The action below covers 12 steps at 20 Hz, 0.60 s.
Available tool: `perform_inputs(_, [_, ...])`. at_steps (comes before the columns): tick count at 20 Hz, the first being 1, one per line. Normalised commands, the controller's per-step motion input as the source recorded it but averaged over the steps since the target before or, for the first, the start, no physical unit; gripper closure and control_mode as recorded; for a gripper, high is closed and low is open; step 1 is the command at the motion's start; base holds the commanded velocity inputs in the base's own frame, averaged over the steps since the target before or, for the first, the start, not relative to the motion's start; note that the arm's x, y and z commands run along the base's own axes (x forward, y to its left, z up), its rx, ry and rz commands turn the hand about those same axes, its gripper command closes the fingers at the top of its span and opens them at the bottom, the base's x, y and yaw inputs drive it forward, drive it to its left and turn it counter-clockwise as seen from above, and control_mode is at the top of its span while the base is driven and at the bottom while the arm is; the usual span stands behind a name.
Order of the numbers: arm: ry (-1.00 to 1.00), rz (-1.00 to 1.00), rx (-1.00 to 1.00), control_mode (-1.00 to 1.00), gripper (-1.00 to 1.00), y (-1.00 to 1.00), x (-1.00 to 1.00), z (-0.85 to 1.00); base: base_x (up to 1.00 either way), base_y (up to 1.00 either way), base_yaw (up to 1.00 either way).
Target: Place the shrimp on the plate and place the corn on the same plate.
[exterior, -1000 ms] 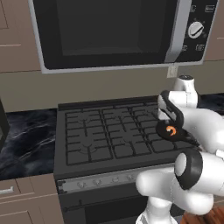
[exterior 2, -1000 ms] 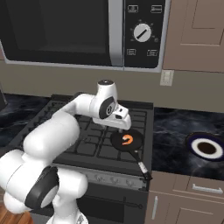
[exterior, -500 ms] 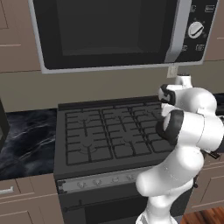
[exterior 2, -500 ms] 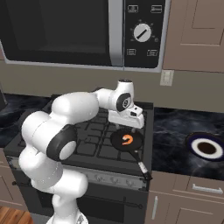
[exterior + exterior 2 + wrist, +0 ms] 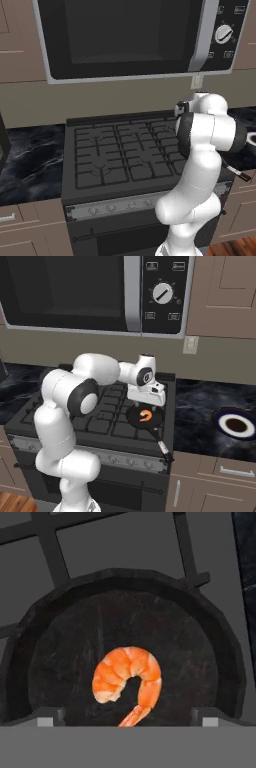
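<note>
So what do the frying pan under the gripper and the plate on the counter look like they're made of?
The frying pan looks like dark cast iron or worn non-stick metal: matte black, with faint pale scratches around the shrimp. The plate looks like glazed ceramic, judging by its crisp navy rim, white ring and dark centre, though the render leaves this open.

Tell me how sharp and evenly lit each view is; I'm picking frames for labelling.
Hand view: shrimp crisp, pan dim and slightly soft. Right base view: even flat light, plate clear, no glare. Left base view: evenly lit, arm blocks the stove's right side.
</note>
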Motion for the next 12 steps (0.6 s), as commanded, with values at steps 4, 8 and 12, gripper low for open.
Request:
perform_inputs(4, [0.05,0.00,0.00,-1.00,-1.00,-0.23,0.03,-0.29,0.00,0.00,0.00])
perform_inputs(8, [0.05,0.00,0.01,-1.00,-1.00,-0.11,0.06,-0.28,0.00,0.00,0.00])
perform_inputs(12, [0.07,0.00,0.03,-1.00,-1.00,0.00,0.00,-0.32,0.00,0.00,0.00])
